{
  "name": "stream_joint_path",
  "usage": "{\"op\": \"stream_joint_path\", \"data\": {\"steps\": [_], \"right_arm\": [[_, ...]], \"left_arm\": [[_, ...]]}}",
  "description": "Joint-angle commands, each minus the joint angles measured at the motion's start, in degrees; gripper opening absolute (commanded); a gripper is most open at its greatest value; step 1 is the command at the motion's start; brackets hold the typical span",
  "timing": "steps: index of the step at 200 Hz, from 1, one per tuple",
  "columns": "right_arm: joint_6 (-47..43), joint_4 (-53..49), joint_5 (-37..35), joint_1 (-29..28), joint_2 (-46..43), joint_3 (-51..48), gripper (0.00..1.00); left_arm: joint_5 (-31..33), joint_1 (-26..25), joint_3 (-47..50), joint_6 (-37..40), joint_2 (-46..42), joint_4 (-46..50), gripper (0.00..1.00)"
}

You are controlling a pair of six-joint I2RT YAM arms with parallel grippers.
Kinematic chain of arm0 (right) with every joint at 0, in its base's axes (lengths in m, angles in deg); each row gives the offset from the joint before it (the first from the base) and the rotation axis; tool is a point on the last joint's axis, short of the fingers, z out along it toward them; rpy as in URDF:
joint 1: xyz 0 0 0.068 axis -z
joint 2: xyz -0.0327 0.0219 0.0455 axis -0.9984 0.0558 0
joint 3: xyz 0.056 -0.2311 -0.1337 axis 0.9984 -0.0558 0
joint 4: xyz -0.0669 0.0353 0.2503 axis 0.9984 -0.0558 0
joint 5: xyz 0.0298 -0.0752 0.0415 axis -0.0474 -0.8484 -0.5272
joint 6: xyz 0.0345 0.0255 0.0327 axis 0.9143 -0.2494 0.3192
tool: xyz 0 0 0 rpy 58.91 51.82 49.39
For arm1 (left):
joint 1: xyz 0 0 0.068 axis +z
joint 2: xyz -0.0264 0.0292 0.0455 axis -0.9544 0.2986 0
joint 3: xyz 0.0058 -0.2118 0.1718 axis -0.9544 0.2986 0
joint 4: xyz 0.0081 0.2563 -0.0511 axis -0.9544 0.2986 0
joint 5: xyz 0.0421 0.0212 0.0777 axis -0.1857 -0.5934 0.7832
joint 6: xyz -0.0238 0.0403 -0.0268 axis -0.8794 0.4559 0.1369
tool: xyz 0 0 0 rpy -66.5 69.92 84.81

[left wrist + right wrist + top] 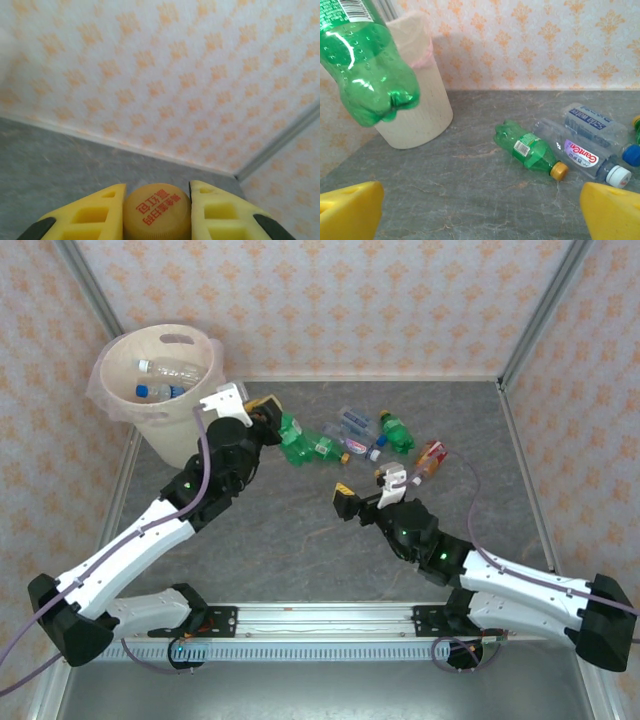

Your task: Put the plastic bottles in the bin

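There are six plastic bottles outside the bin. Three are green: one green plastic bottle (pixel 367 75) is held in the air, a second green bottle with a yellow cap (pixel 530 150) lies on the grey table (pixel 280 540), and a third green bottle (pixel 397 430) lies further to the right. Two are clear: one clear bottle with a purple label and a white cap (pixel 582 156), and just behind it one clear bottle with a blue label and a blue cap (pixel 595 125). The last is a bottle with an orange-red label (pixel 430 455) at the right end of the group. There is one large round cream-coloured plastic bin (pixel 160 415) at the far left corner of the table, with a thin liner folded over its rim. Inside it lie at least two clear bottles, one with a white cap and one with a blue cap (pixel 165 380); the exact number I cannot tell. The left gripper (pixel 157 210) is clenched on the yellow cap of the lifted green bottle, just beside the bin's rim. The right gripper (pixel 480 207) is spread wide, holds nothing, and hangs over the bare table near the lying bottles.
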Motion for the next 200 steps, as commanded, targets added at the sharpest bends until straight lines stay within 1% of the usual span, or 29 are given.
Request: {"op": "stream_joint_path", "data": {"steps": [1,32,55,86,118,137,166,179,200], "right_arm": [[0.3,1.5,0.7,-0.2,-2.6,-0.5,1.00],[0.5,1.5,2.4,-0.2,-3.5,-0.2,1.00],[0.6,1.5,3.8,-0.2,-3.9,0.2,1.00],[0.8,0.7,4.5,-0.2,-4.8,0.4,1.00],[1.3,0.5,5.7,-0.2,-6.1,0.7,1.00],[1.4,0.4,6.4,-0.2,-6.4,1.0,1.00],[1.3,0.1,6.7,-0.2,-6.4,0.9,1.00],[1.4,-0.2,6.9,-0.2,-6.4,0.9,1.00],[1.6,-0.3,6.9,-0.1,-6.5,0.7,1.00]], "left_arm": [[10.0,1.2,-5.2,6.5,-1.8,6.2,0.23],[16.3,3.5,-11.4,12.4,-1.5,8.1,0.24],[18.4,8.0,-15.9,15.1,-0.8,8.8,0.24],[15.4,17.2,-21.0,15.6,1.2,9.6,0.23],[14.0,24.1,-27.3,18.9,6.8,10.9,0.24],[14.0,27.0,-30.2,19.8,10.5,11.2,0.24],[10.2,33.0,-33.3,16.8,15.5,11.3,0.24],[10.0,35.1,-34.9,16.4,18.0,11.3,0.24],[7.7,38.5,-38.4,15.3,22.3,12.6,0.24]]}}
